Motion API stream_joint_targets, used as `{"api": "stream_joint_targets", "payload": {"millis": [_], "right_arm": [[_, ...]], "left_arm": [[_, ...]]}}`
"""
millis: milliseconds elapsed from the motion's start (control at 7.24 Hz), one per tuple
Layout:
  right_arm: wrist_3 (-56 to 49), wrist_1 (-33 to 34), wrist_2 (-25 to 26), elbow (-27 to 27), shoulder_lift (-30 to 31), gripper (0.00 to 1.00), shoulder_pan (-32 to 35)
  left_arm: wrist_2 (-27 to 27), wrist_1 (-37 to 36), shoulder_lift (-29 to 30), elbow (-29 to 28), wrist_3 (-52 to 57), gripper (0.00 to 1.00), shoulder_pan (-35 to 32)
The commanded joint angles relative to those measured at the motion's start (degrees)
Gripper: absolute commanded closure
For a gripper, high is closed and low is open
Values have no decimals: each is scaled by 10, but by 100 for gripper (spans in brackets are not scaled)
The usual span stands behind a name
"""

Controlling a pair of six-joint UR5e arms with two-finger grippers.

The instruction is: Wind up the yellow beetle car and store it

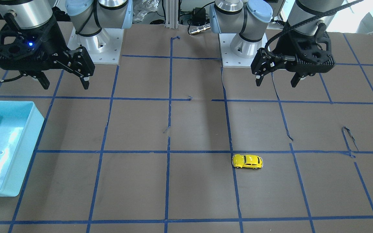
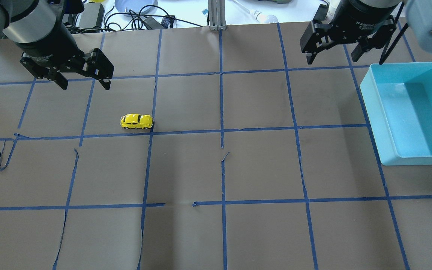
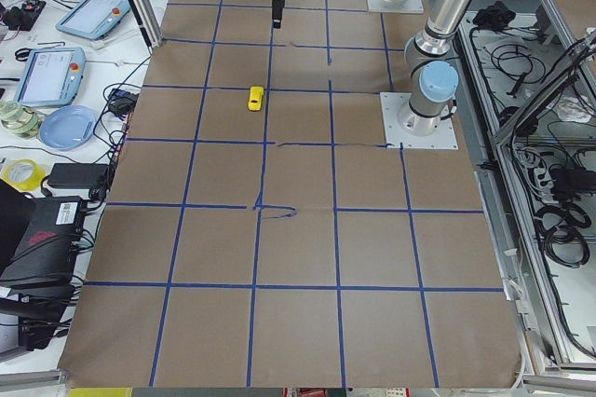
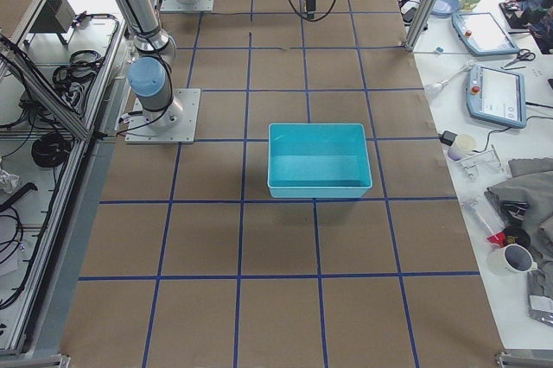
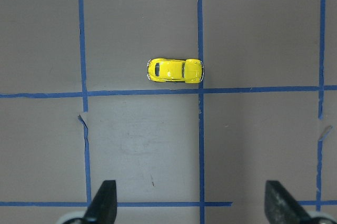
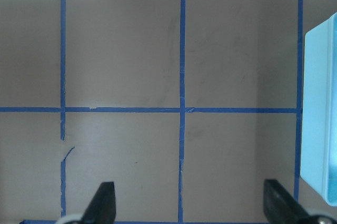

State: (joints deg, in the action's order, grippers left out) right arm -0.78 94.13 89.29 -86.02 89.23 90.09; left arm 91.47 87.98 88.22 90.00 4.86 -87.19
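The yellow beetle car [image 1: 247,161] stands on its wheels on the brown table, beside a blue tape crossing. It also shows in the overhead view [image 2: 136,121], the left side view [image 3: 255,98] and the left wrist view [image 5: 174,70]. My left gripper [image 2: 85,85] hangs open and empty above the table, apart from the car; its fingertips [image 5: 105,203] frame the bottom of the wrist view. My right gripper [image 2: 332,59] is open and empty, high near the light blue bin [image 2: 369,101].
The light blue bin [image 1: 24,155] is empty and sits at the table's right end [image 4: 318,188]; its edge shows in the right wrist view [image 6: 318,113]. Blue tape lines grid the brown paper, torn and lifted in places. Tablets and clutter lie beyond the far edge.
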Motion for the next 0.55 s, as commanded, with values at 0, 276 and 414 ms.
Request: {"api": "stream_joint_targets", "payload": {"millis": [0, 276, 414], "right_arm": [[0, 0, -1, 1, 1, 0, 0], [-1, 0, -2, 1, 1, 0, 1], [-1, 0, -2, 1, 1, 0, 1]], "left_arm": [[2, -2, -4, 2, 2, 0, 0], [2, -5, -8, 2, 8, 0, 3], [2, -6, -13, 0, 22, 0, 0]]}}
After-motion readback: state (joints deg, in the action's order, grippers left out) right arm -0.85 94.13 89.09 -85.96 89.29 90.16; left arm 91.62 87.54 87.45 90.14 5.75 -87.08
